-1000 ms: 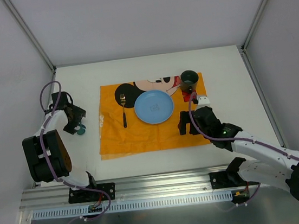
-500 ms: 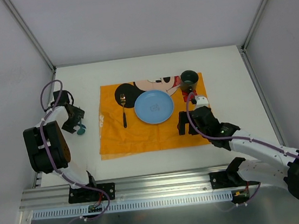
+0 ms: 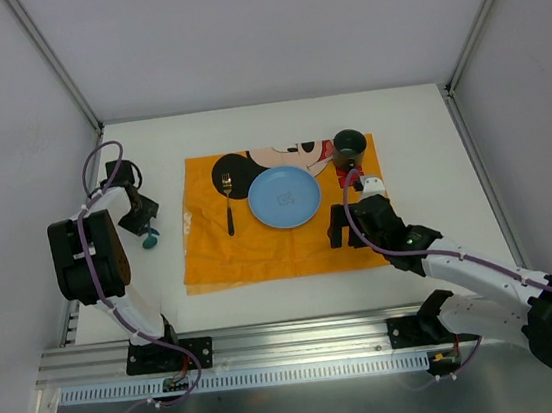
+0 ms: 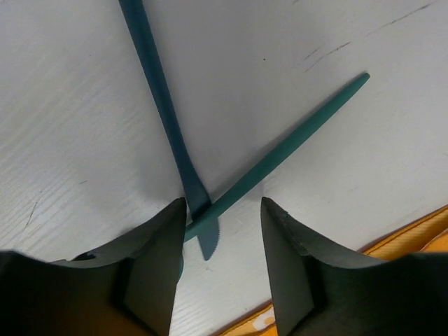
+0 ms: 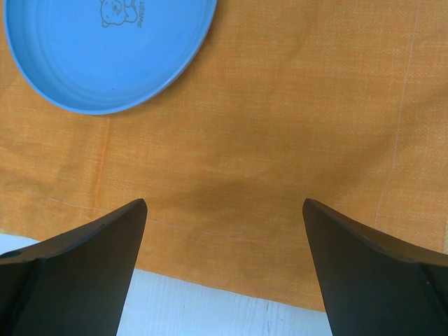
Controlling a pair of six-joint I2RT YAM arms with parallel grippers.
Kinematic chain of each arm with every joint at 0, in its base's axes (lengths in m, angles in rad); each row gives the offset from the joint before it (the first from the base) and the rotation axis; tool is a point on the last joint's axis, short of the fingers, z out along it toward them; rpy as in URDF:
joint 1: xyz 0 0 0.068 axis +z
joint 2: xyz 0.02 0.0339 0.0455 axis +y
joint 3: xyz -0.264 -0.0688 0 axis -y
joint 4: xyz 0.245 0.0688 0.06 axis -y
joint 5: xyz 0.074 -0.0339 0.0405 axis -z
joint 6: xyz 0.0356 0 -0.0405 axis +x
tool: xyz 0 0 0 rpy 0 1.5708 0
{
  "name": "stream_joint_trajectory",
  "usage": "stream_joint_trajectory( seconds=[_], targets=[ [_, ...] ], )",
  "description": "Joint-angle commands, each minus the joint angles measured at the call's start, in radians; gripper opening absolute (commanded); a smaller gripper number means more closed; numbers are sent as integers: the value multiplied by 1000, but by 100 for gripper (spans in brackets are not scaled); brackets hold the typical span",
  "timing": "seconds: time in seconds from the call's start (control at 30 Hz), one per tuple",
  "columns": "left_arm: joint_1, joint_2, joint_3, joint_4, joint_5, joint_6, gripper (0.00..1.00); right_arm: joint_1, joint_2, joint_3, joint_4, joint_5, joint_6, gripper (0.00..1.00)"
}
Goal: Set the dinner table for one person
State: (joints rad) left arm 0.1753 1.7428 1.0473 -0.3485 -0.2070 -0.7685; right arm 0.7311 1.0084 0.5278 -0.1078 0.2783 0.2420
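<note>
From above, you see the white dinner table (image 3: pixel 410 150) with grey walls on three sides and an aluminium rail (image 3: pixel 292 337) along its near edge. An orange placemat (image 3: pixel 262 254) lies in the middle of it, carrying a blue plate (image 3: pixel 284 197), a fork (image 3: pixel 228 204) just left of the plate and a dark green cup (image 3: pixel 350 144) at the far right corner. Your left arm is folded back along the left wall, its left gripper (image 3: pixel 140 221) low over bare tabletop beside the mat, with a bit of teal cutlery (image 3: pixel 148 238) showing next to it. Your right arm reaches in from the near right, the right gripper (image 3: pixel 341 229) over the mat's near right part, apart from the plate. On the left wrist camera, a teal knife (image 4: pixel 168 119) and a second teal utensil (image 4: pixel 294 133) cross on the white surface; the crossing sits between the fingers, which stand narrowly parted and grip nothing. On the right wrist camera, the fingers are spread wide above bare orange cloth, the plate at upper left and a strip of table below.
</note>
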Motion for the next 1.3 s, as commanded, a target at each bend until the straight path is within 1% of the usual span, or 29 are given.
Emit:
stream_joint_trajectory(
  seconds=[0.0,0.03,0.07,0.1,0.17,0.47,0.57,0.8,0.87,0.9,1.0,1.1,1.13,1.2,1.23,1.27],
  targets=[
    [-13,24,26,-3,26,6,45,-9,2,29,34,-8,-12,99],
    [-13,26,29,-4,26,8,38,-9,2,29,34,-8,-12,99],
    [-14,27,31,-3,29,9,20,-12,1,28,36,-8,-12,99],
    [-13,29,31,-4,29,9,12,-12,1,28,36,-11,-12,99],
    [-13,34,33,-4,38,11,0,-15,1,28,34,-11,-12,99],
    [-29,21,22,-4,41,12,0,-18,-7,28,26,-14,-9,100],
    [-52,-40,5,-4,47,15,0,-18,-11,31,17,-16,-7,99],
    [-161,-287,-1,-15,32,24,0,-18,-24,43,-9,-10,0,99],
    [-171,-324,10,-23,34,31,0,-19,-28,50,-23,-8,3,99],
    [-201,-359,14,-32,47,32,0,-18,-36,52,-27,-5,3,100],
    [-226,-406,29,-38,89,41,0,-18,-48,60,-50,10,5,99],
    [-282,-401,62,-38,159,73,0,-19,-68,81,-87,47,-6,99],
    [-322,-391,91,-35,199,102,0,-19,-79,90,-99,58,-10,99],
    [-381,-343,149,-37,204,145,0,-21,-93,124,-141,84,-24,100],
    [-408,-321,172,-37,237,190,0,-25,-108,139,-170,93,-29,99],
    [-460,-296,193,-37,277,208,0,-27,-116,153,-184,99,-35,99]
  ],
)
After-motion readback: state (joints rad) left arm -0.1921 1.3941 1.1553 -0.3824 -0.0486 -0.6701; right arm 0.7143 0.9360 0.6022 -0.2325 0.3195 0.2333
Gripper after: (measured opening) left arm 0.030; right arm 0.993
